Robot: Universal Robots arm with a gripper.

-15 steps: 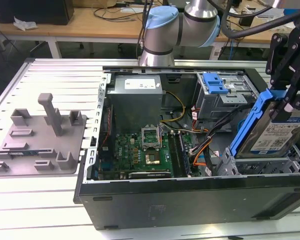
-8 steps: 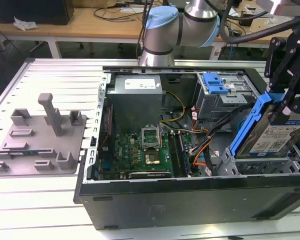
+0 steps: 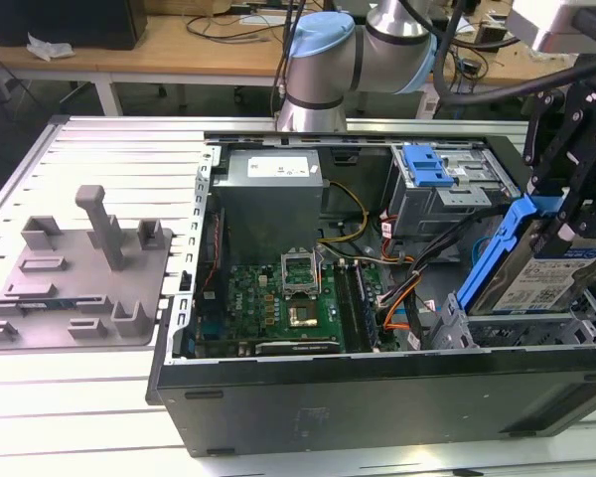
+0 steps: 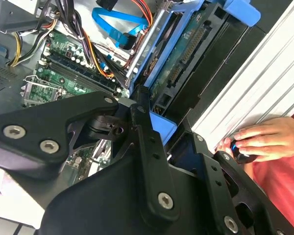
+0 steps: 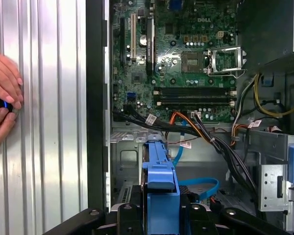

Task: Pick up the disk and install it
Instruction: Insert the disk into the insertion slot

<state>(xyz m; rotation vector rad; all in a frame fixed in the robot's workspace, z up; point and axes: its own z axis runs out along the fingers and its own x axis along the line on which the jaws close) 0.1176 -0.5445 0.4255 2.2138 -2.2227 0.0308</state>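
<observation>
Blue-framed disk (image 3: 546, 278), clamped in the claw (image 3: 561, 214), hangs tilted at the drive cage (image 3: 457, 333) inside the open computer case (image 3: 377, 393).

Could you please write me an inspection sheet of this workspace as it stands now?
Surface: slatted metal table carrying an open computer case.
Job's things: the disk, in its blue carrier, held tilted at the case's end on the exterior view's right.
Clutter: grey fixture plate beside the case.
Gripper: gripper shut on the disk.
Cables: loose orange, yellow, black and blue cables inside the case.
Surroundings: a person's hand on the table beside the case; wooden benches behind.
</observation>
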